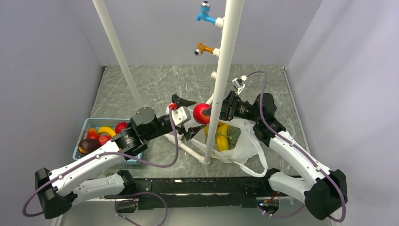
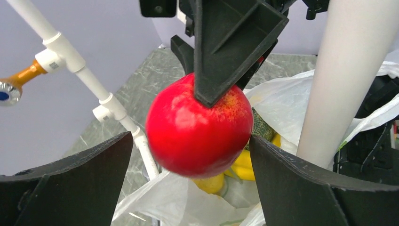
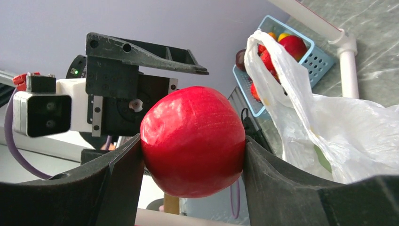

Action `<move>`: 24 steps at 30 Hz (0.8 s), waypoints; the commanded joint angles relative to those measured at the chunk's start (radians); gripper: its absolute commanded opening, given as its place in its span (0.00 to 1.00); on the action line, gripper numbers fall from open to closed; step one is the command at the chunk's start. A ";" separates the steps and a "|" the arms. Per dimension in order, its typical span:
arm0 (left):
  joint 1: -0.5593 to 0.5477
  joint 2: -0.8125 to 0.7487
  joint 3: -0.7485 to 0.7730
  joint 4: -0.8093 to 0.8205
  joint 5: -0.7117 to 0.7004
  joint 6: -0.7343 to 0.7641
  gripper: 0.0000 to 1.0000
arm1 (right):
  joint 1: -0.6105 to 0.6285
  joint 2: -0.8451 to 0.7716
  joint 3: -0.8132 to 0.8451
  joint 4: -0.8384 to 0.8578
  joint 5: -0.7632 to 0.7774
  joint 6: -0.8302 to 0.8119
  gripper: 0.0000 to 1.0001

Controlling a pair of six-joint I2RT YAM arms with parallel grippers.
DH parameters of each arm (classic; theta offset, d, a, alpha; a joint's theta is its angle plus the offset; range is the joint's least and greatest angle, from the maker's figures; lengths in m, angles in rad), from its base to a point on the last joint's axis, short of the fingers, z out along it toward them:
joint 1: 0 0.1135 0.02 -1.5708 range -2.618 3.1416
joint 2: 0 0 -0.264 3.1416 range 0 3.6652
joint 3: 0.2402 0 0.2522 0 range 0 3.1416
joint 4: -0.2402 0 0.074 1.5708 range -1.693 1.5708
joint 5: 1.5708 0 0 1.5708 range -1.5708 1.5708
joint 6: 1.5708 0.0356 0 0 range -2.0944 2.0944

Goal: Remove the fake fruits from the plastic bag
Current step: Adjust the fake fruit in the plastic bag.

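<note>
A grey marbled table point(image 1: 150, 84) carries a white pipe frame point(image 1: 225, 70), with a blue tap point(image 1: 205, 14) and an orange tap point(image 1: 203, 49) on its tall post. The two arms meet beside that post.

The plastic bag point(image 1: 242, 141), thin, crinkled and translucent white, lies slumped on the table at the foot of the post. It sits under the right arm, with one loop handle trailing toward the near edge. A light-blue lattice basket point(image 1: 79, 143) sits well apart at the table's left side and holds several toy fruits point(image 1: 106, 134), red, yellow and dark.

The right gripper point(image 3: 193, 146) pinches a red apple point(image 2: 197, 129), with a finger pressed against each flank, and holds it in the air above the bag's mouth. The left gripper point(image 1: 195, 115) faces it with its jaws spread wide on either side of the same apple. In the left wrist view a clear gap shows on one side; on the other, contact cannot be told.

The apple is glossy, deep red and fist-sized, with a yellow-orange blush near the top. Yellow bananas point(image 1: 222, 136) remain inside the bag, directly below the apple, next to a green netted piece point(image 2: 261, 129).

A small label point(image 2: 53, 66) on a pipe fitting is too small to read.
</note>
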 commanded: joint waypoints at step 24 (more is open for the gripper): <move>-0.081 -0.104 0.031 -0.154 -0.208 -0.024 0.42 | 0.062 -0.027 0.074 -0.100 0.062 -0.106 0.99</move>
